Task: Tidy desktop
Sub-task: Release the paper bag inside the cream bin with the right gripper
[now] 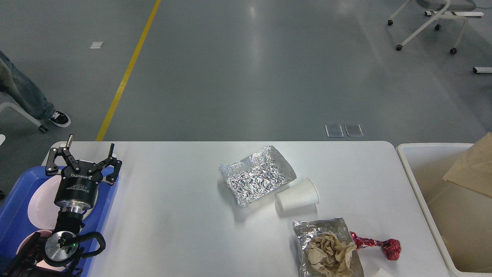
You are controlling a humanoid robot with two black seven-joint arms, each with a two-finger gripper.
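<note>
From the head view, the desktop (pixel 184 215) fills the lower frame, carrying a foil tray (pixel 256 175), a tipped paper cup (pixel 297 195), a foil bag of crumpled paper (pixel 327 248) and a red wrapper (pixel 376 245). The left gripper (pixel 83 158) hangs over the blue tray (pixel 15 215), jaws apart. A brown bag (pixel 472 169) hangs from the right gripper over the bin (pixel 423 181).

We see a smooth, matt large white desktop (pixel 184 215). On it, near its middle, a crinkled shiny foil tray (pixel 256 175) touches a matt white paper cup (pixel 297 195); nearer us lie crumpled brown paper (pixel 330 252) and a glossy red foil wrapper (pixel 378 244).
</note>
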